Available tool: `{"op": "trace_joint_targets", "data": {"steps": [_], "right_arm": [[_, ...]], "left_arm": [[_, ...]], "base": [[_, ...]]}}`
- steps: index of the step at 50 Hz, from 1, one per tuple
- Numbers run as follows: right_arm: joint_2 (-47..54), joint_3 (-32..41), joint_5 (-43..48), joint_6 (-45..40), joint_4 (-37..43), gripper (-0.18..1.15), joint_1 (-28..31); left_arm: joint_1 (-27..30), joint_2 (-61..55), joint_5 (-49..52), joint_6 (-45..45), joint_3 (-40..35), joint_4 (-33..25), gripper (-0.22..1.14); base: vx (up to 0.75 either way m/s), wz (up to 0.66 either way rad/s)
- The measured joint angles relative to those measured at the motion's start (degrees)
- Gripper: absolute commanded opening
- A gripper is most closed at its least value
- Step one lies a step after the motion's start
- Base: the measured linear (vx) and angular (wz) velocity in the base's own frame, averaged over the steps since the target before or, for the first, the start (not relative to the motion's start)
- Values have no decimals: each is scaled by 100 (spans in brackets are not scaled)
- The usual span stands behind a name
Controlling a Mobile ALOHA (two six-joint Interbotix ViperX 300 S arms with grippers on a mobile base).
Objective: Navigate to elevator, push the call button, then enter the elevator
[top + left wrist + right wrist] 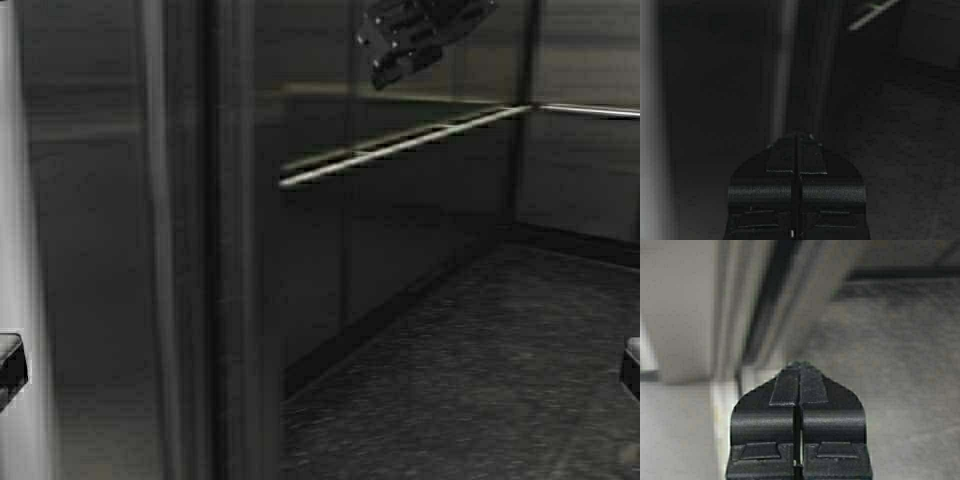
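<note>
Elevator (420,250) open ahead, handrail (400,147) along its far-left wall, steel frame (190,300) near left, blurred. Left gripper (797,137) and right gripper (799,365) both closed tight, empty; in the high view only the right one shows, near the top centre.

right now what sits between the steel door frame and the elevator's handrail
In the high view, only the dark brushed-steel side wall lies between the steel door frame and the handrail.

The elevator (420,250) stands open, its steel side wall carrying a handrail (400,145) that runs diagonally toward the back corner, above a dark speckled floor (480,370). A steel door frame (190,240) fills the left side. The right gripper (410,35) shows high against the wall.
</note>
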State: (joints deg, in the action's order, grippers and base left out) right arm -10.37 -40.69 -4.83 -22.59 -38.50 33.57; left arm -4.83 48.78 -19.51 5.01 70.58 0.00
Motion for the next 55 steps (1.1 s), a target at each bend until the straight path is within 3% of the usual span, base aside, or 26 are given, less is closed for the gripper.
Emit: {"op": "trace_joint_targets", "data": {"steps": [25,55], "right_arm": [[176,79,141,35,0,5,-9],[44,-18,167,18,0,5,44]], "left_arm": [[0,9,-18,-9,62,9,2],[9,-105,-18,44,26,18,2]], "base": [[33,-47],[43,-13]]}}
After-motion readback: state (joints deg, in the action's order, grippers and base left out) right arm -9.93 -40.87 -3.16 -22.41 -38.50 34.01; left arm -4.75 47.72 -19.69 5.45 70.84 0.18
